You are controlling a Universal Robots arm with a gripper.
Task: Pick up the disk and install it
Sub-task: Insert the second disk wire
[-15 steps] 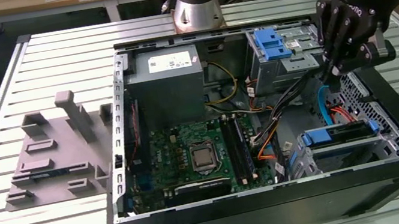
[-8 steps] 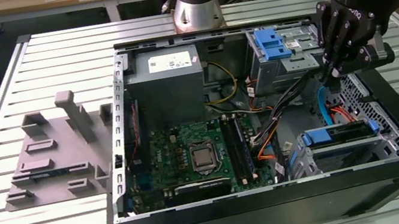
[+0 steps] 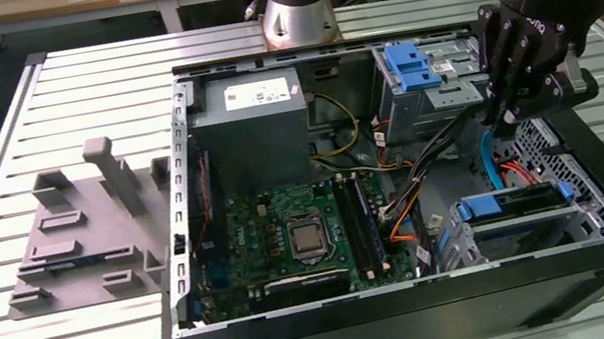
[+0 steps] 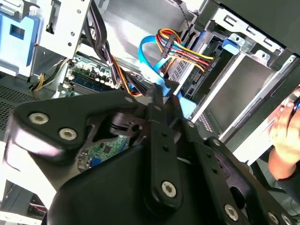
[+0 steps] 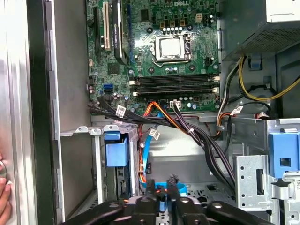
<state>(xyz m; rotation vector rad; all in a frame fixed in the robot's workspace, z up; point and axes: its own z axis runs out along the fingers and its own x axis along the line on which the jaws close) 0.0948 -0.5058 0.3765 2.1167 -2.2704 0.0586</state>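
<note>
In the first wrist view the tool (image 5: 162, 190) has its fingertips nearly together, pinched about a blue flat cable (image 5: 161, 186) inside the open computer case (image 3: 425, 315). In the exterior view the disk (image 3: 513, 202) sits in its bay at the case's near corner on the exterior view's right, below the tool (image 3: 499, 120). Farther off lies the motherboard (image 3: 295, 240), then the power supply box (image 3: 256, 113).

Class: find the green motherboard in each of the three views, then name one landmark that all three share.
Exterior view: motherboard lies in the open case, toward the exterior view's left of the drive bays.
Second wrist view: a strip of motherboard shows beyond the gripper, behind black cables.
First wrist view: motherboard faces the camera, with a silver socket in its middle.
Shared landmark: the light-blue cable.
</note>
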